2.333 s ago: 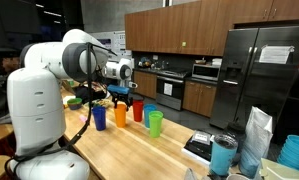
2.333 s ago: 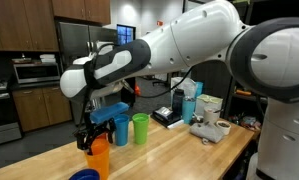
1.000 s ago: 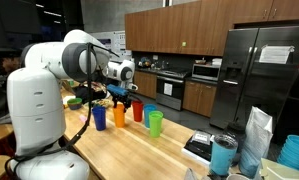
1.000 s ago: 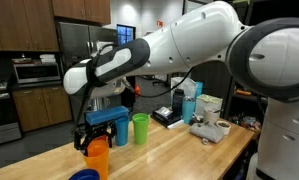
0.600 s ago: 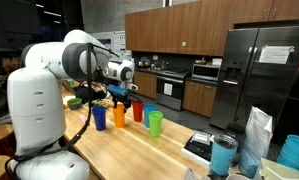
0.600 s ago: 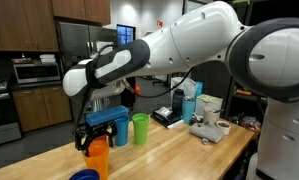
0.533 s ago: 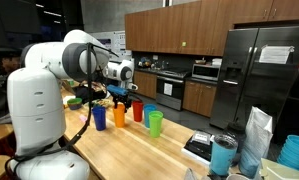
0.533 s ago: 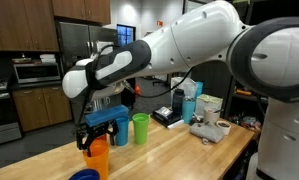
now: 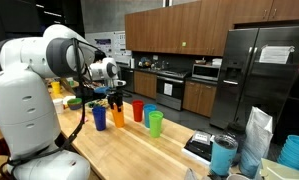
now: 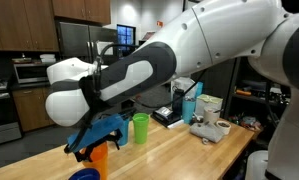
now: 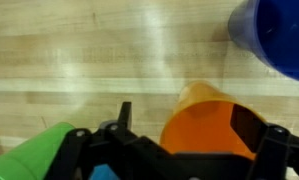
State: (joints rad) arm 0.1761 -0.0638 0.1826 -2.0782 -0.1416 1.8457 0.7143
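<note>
Right now the gripper (image 9: 115, 99) hangs just over the orange cup (image 9: 118, 117) on the wooden table (image 9: 139, 152). In the wrist view its two fingers (image 11: 124, 112) stand wide apart, one outside the cup and one over its open top, and they hold nothing. I cannot tell if they touch the cup's rim. The orange cup stands upright in a row of five cups. The blue cup (image 9: 99, 117) is just beside it on one side, and the red cup (image 9: 138, 110) is just beside it on the other side. The green cup (image 9: 155, 122) comes last in the row, next to the light blue one. All the cups stand with the open end up. In the wrist view the blue cup peeks in at the top corner, a little apart from the orange cup. Behind the table is a kitchen with brown cupboards (image 9: 179, 28) and a big grey fridge (image 9: 259, 70).
</note>
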